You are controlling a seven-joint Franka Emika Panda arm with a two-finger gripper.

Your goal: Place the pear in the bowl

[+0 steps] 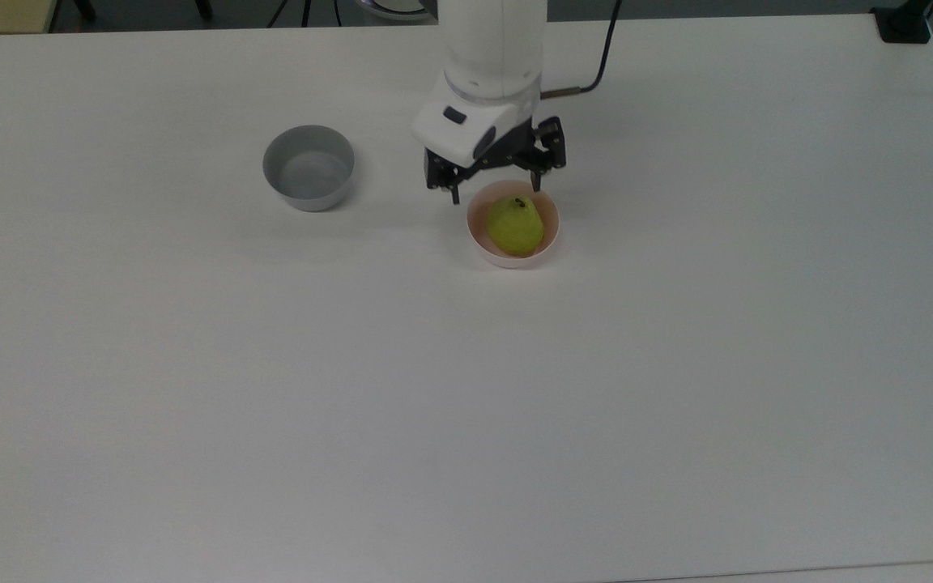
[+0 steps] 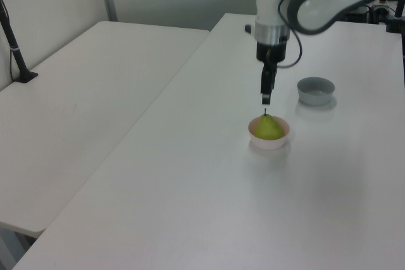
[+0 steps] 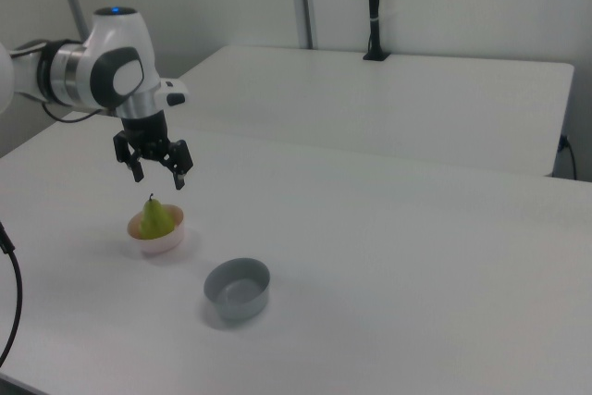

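The yellow-green pear stands upright inside the pale pink bowl, its dark stem pointing up. It shows the same way in the left view, pear in bowl, and in the right view, pear in bowl. My gripper hangs open above the bowl, clear of the pear, with nothing between its fingers. In the left view the gripper sits just above the stem. The right view has the gripper a short way over the fruit.
A grey bowl of similar size stands on the white table toward the top view's left. A second white table adjoins in the left view. A black cable trails behind the arm.
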